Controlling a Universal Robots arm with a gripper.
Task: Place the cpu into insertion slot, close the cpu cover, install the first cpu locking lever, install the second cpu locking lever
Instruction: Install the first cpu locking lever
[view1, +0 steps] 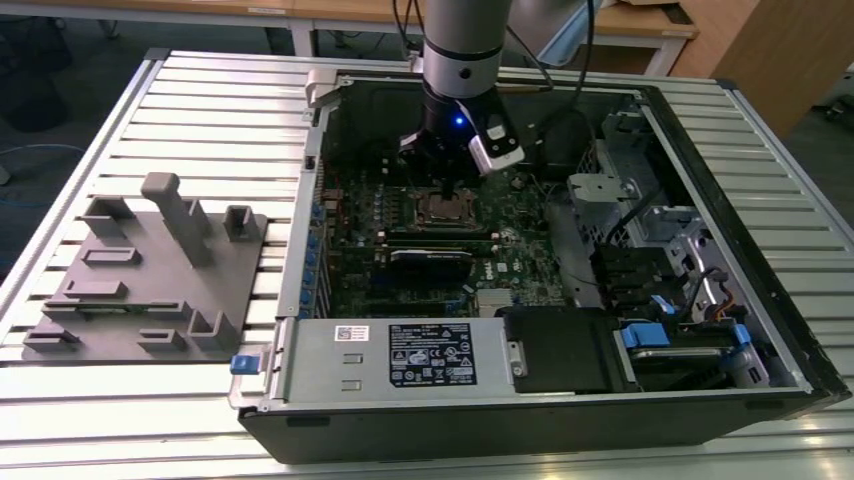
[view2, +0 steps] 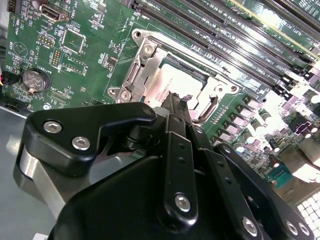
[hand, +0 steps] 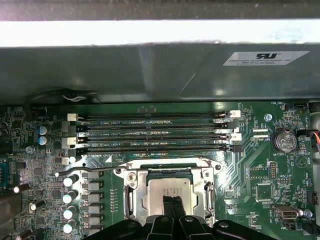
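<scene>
First wrist view: dull-silver square cpu (hand: 169, 187) under black jaws.

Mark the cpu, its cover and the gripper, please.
cpu (hand: 170, 187), first wrist view, bare metal top.
cover (hand: 141, 199), first wrist view, side bar of the frame.
gripper (hand: 173, 199), first wrist view, between the fingertips.

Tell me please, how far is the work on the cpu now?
Done: the cpu lies in the insertion slot, and the cpu cover looks down around it. In hand: the gripper, shut, has its tip on or just above the cpu. Left, perhaps: the locking lever beside the slot; I cannot tell if it is latched.
</scene>
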